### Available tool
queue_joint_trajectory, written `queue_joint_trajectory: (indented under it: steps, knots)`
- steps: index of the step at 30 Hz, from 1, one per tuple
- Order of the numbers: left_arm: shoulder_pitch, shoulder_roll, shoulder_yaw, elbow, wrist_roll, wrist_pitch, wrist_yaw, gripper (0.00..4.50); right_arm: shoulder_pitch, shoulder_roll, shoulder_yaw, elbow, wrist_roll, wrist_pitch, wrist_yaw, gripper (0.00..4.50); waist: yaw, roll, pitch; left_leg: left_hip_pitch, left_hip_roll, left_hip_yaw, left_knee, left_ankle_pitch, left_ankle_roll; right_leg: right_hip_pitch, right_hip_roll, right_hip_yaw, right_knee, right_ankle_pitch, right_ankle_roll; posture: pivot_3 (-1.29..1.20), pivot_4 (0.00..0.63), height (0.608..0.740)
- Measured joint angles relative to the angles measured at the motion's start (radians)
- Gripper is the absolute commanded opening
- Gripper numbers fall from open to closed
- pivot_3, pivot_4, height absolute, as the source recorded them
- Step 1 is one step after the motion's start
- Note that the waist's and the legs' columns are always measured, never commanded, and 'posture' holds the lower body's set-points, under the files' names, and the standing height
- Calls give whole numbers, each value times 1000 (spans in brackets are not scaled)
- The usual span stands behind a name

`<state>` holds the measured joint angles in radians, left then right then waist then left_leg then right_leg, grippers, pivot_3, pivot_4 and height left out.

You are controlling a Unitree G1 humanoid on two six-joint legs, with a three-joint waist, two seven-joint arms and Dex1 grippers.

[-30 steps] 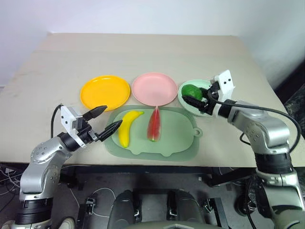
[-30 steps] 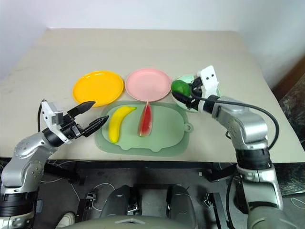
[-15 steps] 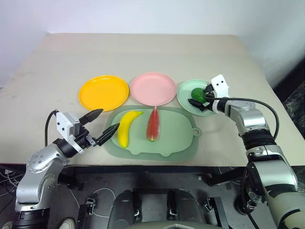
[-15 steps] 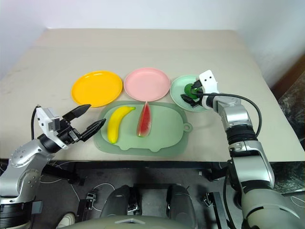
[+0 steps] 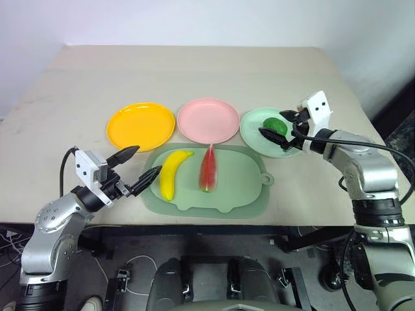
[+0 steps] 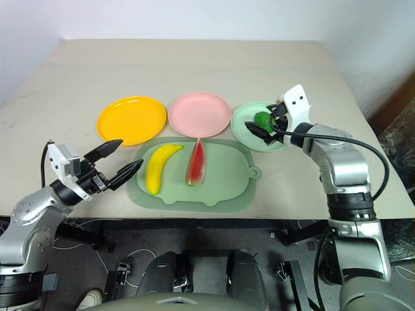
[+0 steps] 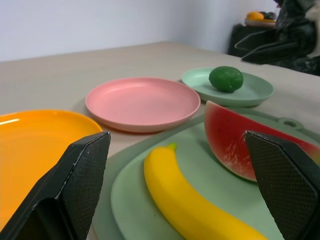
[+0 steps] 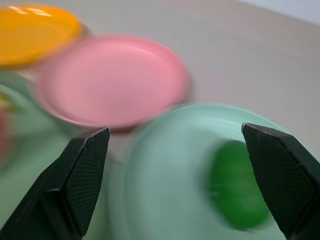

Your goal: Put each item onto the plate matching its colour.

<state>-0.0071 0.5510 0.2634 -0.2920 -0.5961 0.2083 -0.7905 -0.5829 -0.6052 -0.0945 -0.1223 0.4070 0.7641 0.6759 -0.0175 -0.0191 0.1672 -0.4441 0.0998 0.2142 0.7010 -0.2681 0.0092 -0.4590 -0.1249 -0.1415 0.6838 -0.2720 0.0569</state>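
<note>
Right end effector (image 5: 280, 133) hovers at the right of the left eye frame, over the near right part of the mint green plate (image 5: 254, 133), with its two black fingers spread wide and nothing between them. Just beside its fingertips, the round dark-green fruit (image 5: 275, 124) lies on that plate, free of the fingers. In the right wrist view the same fruit (image 8: 238, 191) shows between the two spread fingers, resting on the plate.

Left end effector (image 5: 144, 164) sits at the lower left of the left eye frame, near the left edge of the pale-green tray (image 5: 240, 188), its fingers likewise parted and empty. It points toward the tray without touching it.

On the tray, the yellow banana (image 5: 171, 172) lies on the left half, curved, its upper tip toward the pink plate. Beside it, near the tray's middle, the red watermelon wedge (image 5: 209, 168) lies with its narrow end pointing up the frame, nearly touching the rim of the pink plate (image 5: 209, 120). Banana and wedge are apart from each other.

Three round plates stand in a row across the middle of the table (image 5: 194, 71), just above the tray: the yellow-orange plate (image 5: 141, 126) at left, the pink one in the centre, the mint green one at right. The yellow-orange and pink plates carry nothing.
</note>
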Motion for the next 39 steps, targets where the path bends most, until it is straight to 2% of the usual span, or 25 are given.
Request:
queue_joint_trajectory:
  steps: [2, 6, 12, 24, 29, 39]
  knots:
    - [-9, 0, -4, 10, 1, 0, -11, 4500, 11, 20, -17, -127, 102, 168, -25, 4477, -1, 0, 0, 0, 0, 0, 0, 0, 0, 0, 0, 0, 0, 0, 0, 0, 150, 695]
    - [-28, 1, -16, 28, 10, -1, -31, 4500, -4, 155, -71, -283, 323, 510, -128, 4477, 0, 0, 0, 0, 0, -1, 0, 0, 0, 0, 0, 0, 0, 0, -1, 0, 150, 695]
    - [-41, -4, -17, 47, 21, -10, -38, 4500, -138, 293, -120, -282, 385, 817, -290, 4477, 3, 0, 0, -1, -1, -1, 0, -1, 1, 0, -1, -1, 0, 1, -1, 0, 150, 695]
    - [-32, -40, -50, 49, 41, -24, -32, 4500, -231, 428, -19, -51, 361, 843, -611, 4477, -2, 0, 0, -2, -1, 0, 0, 0, 1, -1, 0, -1, 0, 1, -1, 0, 150, 695]
    - [-26, -45, -53, 49, 43, -24, -30, 4500, -254, 431, 14, -5, 362, 843, -660, 4477, -5, 0, 0, -2, 0, 0, 0, 0, 0, -1, 0, -1, 0, 1, -1, 0, 150, 695]
    - [-24, -48, -62, 49, 46, -27, -34, 4500, -325, 402, 244, 114, 357, 844, -660, 4477, -6, 0, 0, -2, 0, 0, -1, 0, 0, -1, 0, 0, -1, 1, -1, 0, 150, 695]
